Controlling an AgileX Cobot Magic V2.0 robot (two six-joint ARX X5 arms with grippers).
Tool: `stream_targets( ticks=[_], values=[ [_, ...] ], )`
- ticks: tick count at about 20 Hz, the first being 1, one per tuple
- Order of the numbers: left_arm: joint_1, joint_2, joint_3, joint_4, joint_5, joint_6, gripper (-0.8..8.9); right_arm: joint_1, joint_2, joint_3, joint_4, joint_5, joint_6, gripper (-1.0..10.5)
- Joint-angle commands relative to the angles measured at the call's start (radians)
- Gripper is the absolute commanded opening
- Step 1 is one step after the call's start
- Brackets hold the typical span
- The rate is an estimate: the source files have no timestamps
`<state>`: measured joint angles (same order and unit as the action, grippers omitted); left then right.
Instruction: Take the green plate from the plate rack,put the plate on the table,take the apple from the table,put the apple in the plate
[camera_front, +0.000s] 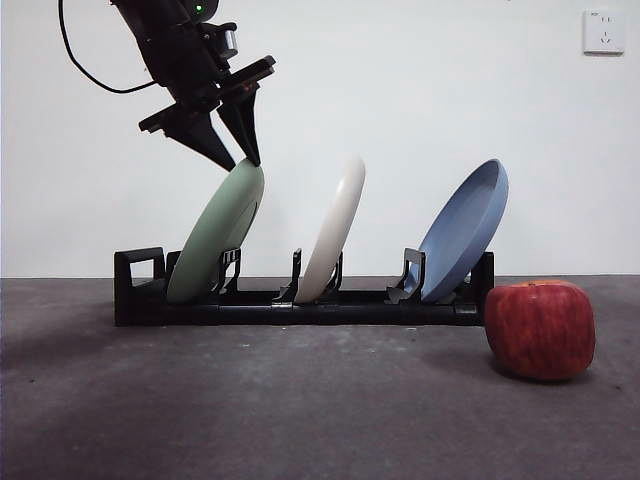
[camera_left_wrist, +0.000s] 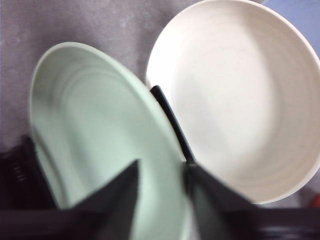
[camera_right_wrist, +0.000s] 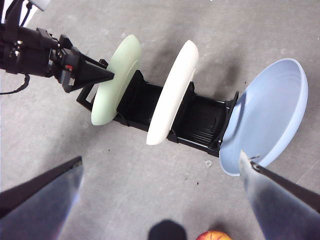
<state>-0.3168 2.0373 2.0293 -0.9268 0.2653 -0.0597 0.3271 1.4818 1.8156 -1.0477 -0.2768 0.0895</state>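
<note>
A plain white wall backs your dark grey table (camera_front: 250, 400), with a wall socket (camera_front: 603, 32) high up. The plate rack (camera_front: 300, 305) runs across it, holding three plates leaning in their slots: the green plate (camera_front: 218, 235), the cream plate (camera_front: 335, 225) and the blue plate (camera_front: 465, 230). Your left gripper (camera_front: 238, 150) comes down at a slant from above, wrist tilted, its pointed jaws parted and straddling the green plate's top rim, one jaw on each face; whether they press it you cannot tell. The plate sits in the rack's end slot. The apple (camera_front: 540, 328) rests on the table just beside the rack's other end. Your right gripper (camera_right_wrist: 160, 200) hangs high above the rack, jaws wide apart, holding nothing.
</note>
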Motion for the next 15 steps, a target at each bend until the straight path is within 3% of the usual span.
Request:
stream_targets(
  ticks=[1,8,11,15],
  values=[
    [0.002,0.009,0.002,0.002,-0.004,0.013,-0.11,0.002,0.006,0.005,0.005,0.003,-0.006,5.3],
    [0.001,0.007,0.058,-0.012,0.041,0.007,-0.09,0.002,0.006,0.005,0.005,0.005,-0.006,5.3],
    [-0.017,0.007,0.234,-0.073,0.123,0.000,-0.09,0.002,0.006,0.005,0.006,0.005,-0.006,5.3],
    [-0.055,0.007,0.599,-0.260,0.130,0.016,-0.09,0.001,0.006,0.005,0.007,0.005,-0.006,5.3]
  ],
)
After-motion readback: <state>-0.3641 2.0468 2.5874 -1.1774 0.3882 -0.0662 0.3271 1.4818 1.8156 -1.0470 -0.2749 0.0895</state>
